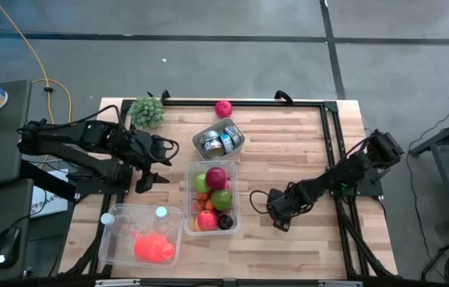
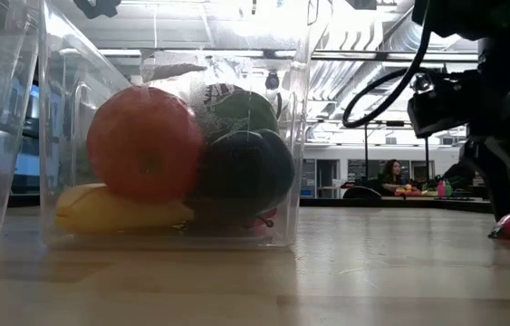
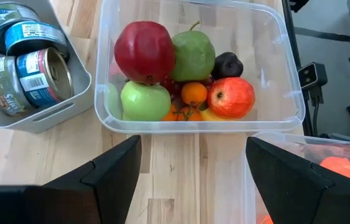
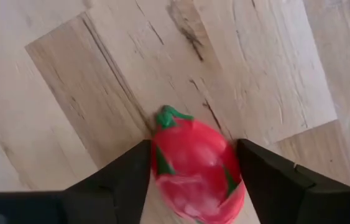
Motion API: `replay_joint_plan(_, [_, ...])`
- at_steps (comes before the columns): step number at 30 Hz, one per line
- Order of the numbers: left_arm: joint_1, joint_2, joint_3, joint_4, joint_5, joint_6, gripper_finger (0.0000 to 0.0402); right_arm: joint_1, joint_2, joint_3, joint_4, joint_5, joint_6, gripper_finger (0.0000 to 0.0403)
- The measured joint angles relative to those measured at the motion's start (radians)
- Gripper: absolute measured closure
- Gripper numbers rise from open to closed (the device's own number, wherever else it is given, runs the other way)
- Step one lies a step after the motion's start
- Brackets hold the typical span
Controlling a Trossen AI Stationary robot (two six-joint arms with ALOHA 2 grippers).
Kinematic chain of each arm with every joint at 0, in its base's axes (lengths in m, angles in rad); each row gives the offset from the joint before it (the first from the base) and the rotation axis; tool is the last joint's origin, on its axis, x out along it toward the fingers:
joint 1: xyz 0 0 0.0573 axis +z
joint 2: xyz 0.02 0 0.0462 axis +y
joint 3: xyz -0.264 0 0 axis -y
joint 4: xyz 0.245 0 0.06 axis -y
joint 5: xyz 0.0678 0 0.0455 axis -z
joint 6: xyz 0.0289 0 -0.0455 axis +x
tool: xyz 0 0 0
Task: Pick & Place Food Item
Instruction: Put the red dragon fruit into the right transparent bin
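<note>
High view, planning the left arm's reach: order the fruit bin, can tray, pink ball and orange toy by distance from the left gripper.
From the left gripper:
1. Fruit bin, just beside it toward the centre.
2. Can tray, behind the bin.
3. Orange toy, near edge, and pink ball, far edge: too close to call.

Robotics lab or open workshop: light wooden butcher-block table [image 1: 288, 135] on black metal frame [image 1: 332, 108], grey concrete floor [image 1: 208, 48], exposed ceiling ducts [image 2: 363, 45], yellow cable [image 1: 29, 48].
</note>
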Motion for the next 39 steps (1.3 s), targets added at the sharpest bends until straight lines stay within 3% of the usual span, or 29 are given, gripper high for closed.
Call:
replay_joint_plan(15, [0.0, 0.0, 0.0, 0.025, 0.001, 0.001, 0.012, -0.073, -0.007, 0.093, 0.069, -0.018, 0.085, 0.0394])
replay_joint_plan(22, [0.0, 0.0, 0.0, 0.026, 0.004, 0.003, 0.012, -0.108, -0.026, 0.094, 0.046, 0.065, 0.24, 0.0401])
replay_joint_plan(27, [0.0, 0.0, 0.0, 0.026, 0.004, 0.017, 0.012, -0.097, -0.084, 0.177, 0.006, 0.178, 0.258, 0.0401])
replay_joint_plan(33, [0.0, 0.0, 0.0, 0.027, 0.004, 0.019, 0.012, -0.059, -0.131, 0.413, -0.167, 0.287, 0.178, 0.0401])
replay_joint_plan(39, [-0.002, 0.0, 0.0, 0.036, 0.015, 0.038, 0.012, -0.04, -0.131, 0.671, -0.398, 0.274, 0.099, 0.0401])
